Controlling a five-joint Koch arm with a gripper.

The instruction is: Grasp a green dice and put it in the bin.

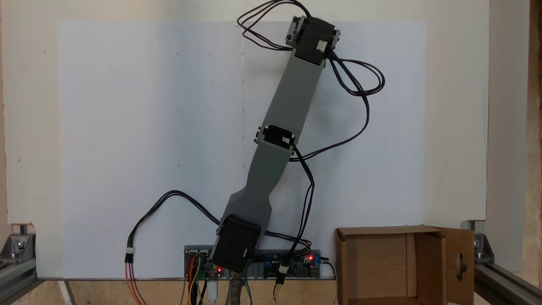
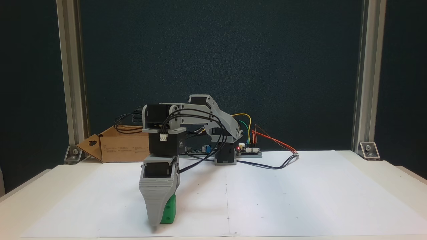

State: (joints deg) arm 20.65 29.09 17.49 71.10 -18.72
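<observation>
Standing on the surface [image 2: 300,200], the green dice [image 2: 168,209] was half hidden by the lowered jaws, whose closure could not be told, ready for grasping.

Dark backdrop [image 2: 233,50], aluminium posts [image 2: 362,76]

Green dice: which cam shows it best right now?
The side-on fixed view. There the green dice sits on the white paper, two pips facing the camera, its left part covered by the grey claw reaching down at it. In the top-down fixed view the arm's upper end stands over that spot.
</observation>
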